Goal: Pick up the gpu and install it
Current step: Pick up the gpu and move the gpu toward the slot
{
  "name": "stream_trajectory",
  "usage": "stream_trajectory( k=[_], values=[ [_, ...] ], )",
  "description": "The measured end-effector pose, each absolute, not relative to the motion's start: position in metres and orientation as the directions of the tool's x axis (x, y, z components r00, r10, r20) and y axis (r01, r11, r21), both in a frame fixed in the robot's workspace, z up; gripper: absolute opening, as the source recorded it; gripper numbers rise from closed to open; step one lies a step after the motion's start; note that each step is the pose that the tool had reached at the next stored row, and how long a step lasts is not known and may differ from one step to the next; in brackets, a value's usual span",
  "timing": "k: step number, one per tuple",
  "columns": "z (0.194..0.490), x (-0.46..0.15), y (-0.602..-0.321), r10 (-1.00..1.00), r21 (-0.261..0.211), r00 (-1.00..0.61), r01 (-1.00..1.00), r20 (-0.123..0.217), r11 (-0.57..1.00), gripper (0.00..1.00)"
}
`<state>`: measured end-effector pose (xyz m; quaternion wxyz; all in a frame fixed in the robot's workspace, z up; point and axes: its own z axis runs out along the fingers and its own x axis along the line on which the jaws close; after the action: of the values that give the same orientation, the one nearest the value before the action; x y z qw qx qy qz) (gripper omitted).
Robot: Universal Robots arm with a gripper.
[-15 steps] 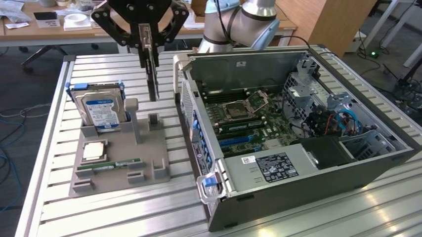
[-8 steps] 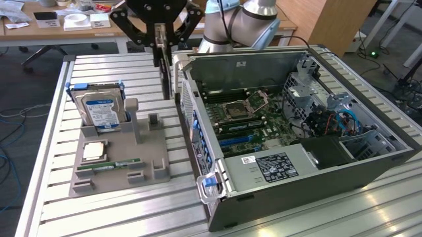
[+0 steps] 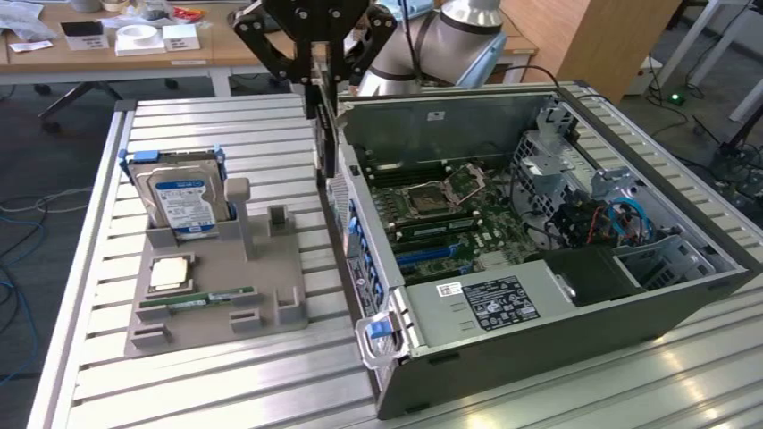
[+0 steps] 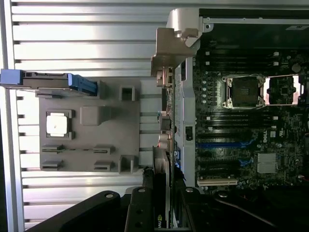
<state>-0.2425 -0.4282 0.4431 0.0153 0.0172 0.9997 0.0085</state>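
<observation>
1. Gripper (image 3: pixel 318 80) (image 4: pixel 163 212): black, two-fingered, on the arm over the worktop's middle, between holder and case. Jaws clenched on the gpu, one finger against each flat face.
2. Gpu (image 3: pixel 322 143) (image 4: pixel 162 193): thin dark card, held on edge, hanging down from the fingers, clear of the worktop. Just beside the case's rear wall, on its outer side. Contact with that wall not determinable.
3. Worktop (image 3: pixel 214 134) (image 4: pixel 72 38): slotted aluminium profile, carrying holder and case side by side.
4. Holder (image 3: pixel 286 268) (image 4: pixel 130 125): grey moulded tray, flat on the worktop toward the edge at the exterior view's left.
5. Hard drive (image 3: pixel 179 192) (image 4: pixel 48 82): silver, blue-white label, blue side rails. Upright in the holder's far corner, away from the case.
6. Processor chip (image 3: pixel 171 271) (image 4: pixel 57 124): square, flat in a recess of the holder, between hard drive and memory stick.
7. Memory stick (image 3: pixel 197 299) (image 4: pixel 72 150): narrow, green, standing on its long edge in slots along the holder's near edge.
8. Case (image 3: pixel 537 331) (image 4: pixel 186 96): desktop chassis, on its side on the worktop toward the edge at the exterior view's right, open face up.
9. Motherboard (image 3: pixel 477 223) (image 4: pixel 241 130): on the case floor, with blue and black slots.
10. Processor socket (image 3: pixel 439 190) (image 4: pixel 244 91): on the motherboard, retaining frame swung open.
</observation>
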Motion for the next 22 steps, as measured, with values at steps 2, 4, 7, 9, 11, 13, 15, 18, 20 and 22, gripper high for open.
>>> stream_trajectory(
  k=[2, 4, 7, 9, 11, 13, 15, 18, 20, 22],
  values=[
    [0.443, -0.238, -0.428, 0.035, 0.018, -0.999, 0.034, -0.03, 0.999, 0.26],
    [0.443, -0.232, -0.428, 0.035, 0.018, -0.999, 0.034, -0.03, 0.999, 0.26],
    [0.443, -0.223, -0.428, 0.035, 0.018, -0.999, 0.034, -0.03, 0.999, 0.26],
    [0.443, -0.217, -0.428, 0.035, 0.018, -0.999, 0.034, -0.03, 0.999, 0.26],
    [0.443, -0.21, -0.428, 0.035, 0.018, -0.999, 0.034, -0.03, 0.999, 0.26],
    [0.443, -0.202, -0.428, 0.035, 0.018, -0.999, 0.034, -0.03, 0.999, 0.26],
    [0.443, -0.195, -0.428, 0.035, 0.018, -0.999, 0.034, -0.03, 0.999, 0.26],
    [0.443, -0.185, -0.427, 0.034, 0.018, -0.999, 0.034, -0.03, 0.999, 0.26],
    [0.443, -0.178, -0.427, 0.035, 0.018, -0.999, 0.034, -0.03, 0.999, 0.26],
    [0.443, -0.171, -0.427, 0.035, 0.018, -0.999, 0.034, -0.03, 0.999, 0.26]
  ],
)
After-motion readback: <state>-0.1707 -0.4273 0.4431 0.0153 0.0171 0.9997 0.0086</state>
